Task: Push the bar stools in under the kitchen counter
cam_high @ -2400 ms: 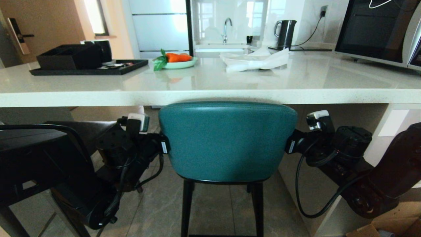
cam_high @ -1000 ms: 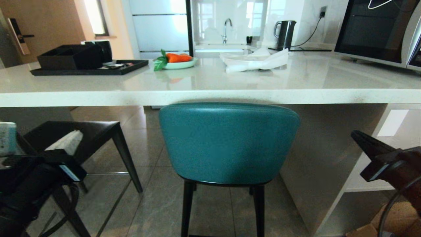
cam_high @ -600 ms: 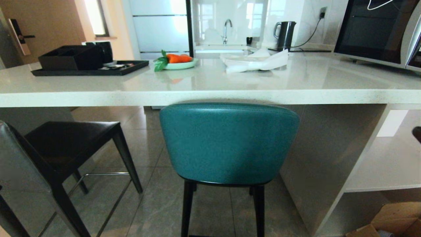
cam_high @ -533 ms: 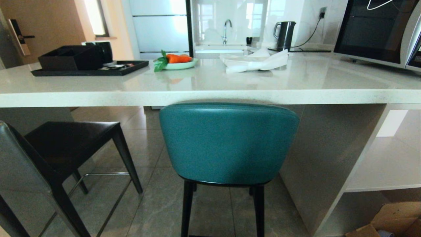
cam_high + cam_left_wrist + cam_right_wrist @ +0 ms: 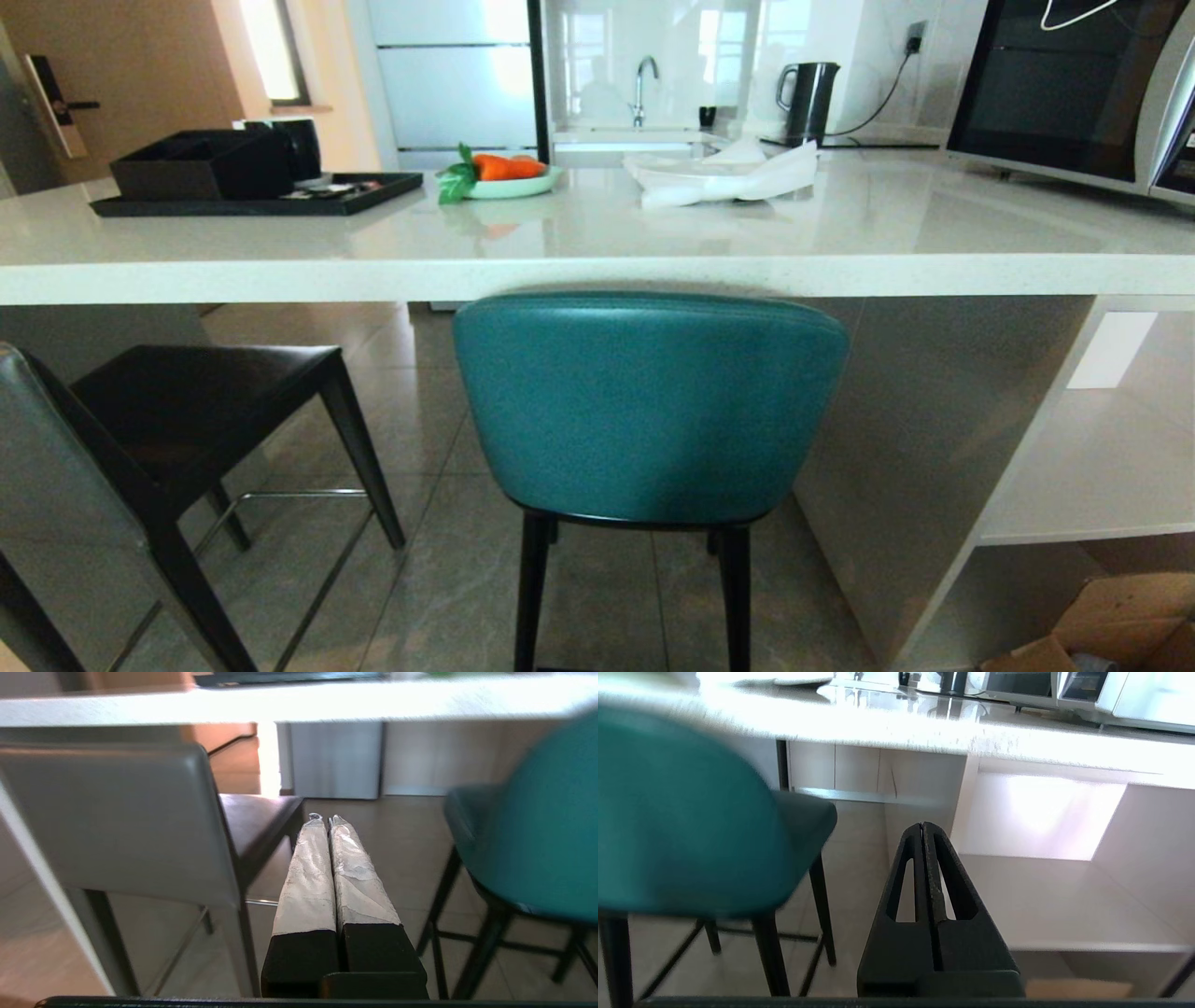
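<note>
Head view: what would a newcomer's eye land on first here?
The teal stool fills the centre, its rounded back just below the edge of the white kitchen counter. To its left the dark grey stool stands turned at an angle, further out. On the counter, a plate of carrots gives the one bright spot.

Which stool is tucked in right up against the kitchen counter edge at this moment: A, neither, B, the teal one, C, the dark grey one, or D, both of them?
B: the teal stool has its back right under the kitchen counter edge, while the dark grey stool stands out from it, only its seat under the worktop.
</note>
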